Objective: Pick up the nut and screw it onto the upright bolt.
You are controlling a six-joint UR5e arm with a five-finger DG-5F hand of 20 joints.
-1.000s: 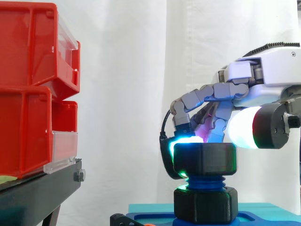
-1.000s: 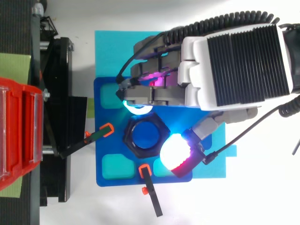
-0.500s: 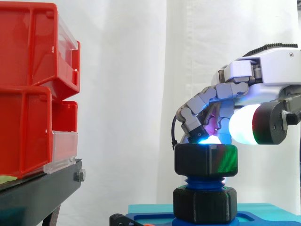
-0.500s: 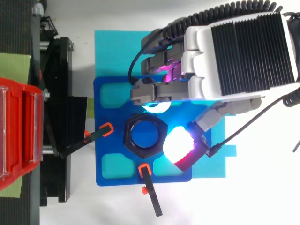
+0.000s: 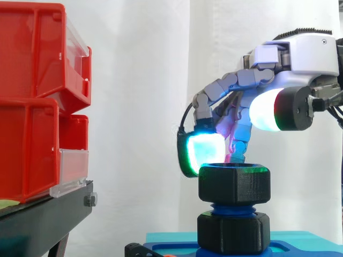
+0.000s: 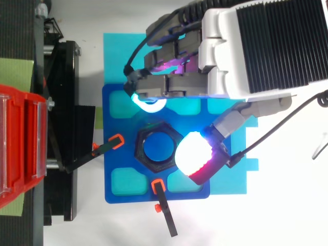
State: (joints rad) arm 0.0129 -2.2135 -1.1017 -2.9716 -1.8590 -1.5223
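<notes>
1. Hand hovers above the nut with its fingers bent downward and spread away from the thumb. It holds nothing.
2. In the side view the cyan pad overlaps the nut's upper rim, so contact is hard to judge there. In the top view this pad seems to lie clear of the nut, toward the edge of the blue plate at the top of that view. The thumb pad is well above the nut, over its right corner.
3. The nut sits on the top of the upright bolt, which stands at about the middle of the plate. A short band of blue thread shows between the nut and the black hexagonal base below it.
4. I judge that the step in hand is the screwing itself. The nut is on the thread but not far down, and the hand is free between two turns.
5. The next move calls for lowering the hand, closing the fingers and thumb on opposite sides of the nut, and turning it about the bolt.
6. The bolt's long axis is vertical and it points up. The nut lies level, its hole on the same axis, with two corners toward the left and right edges of the plate.
</notes>
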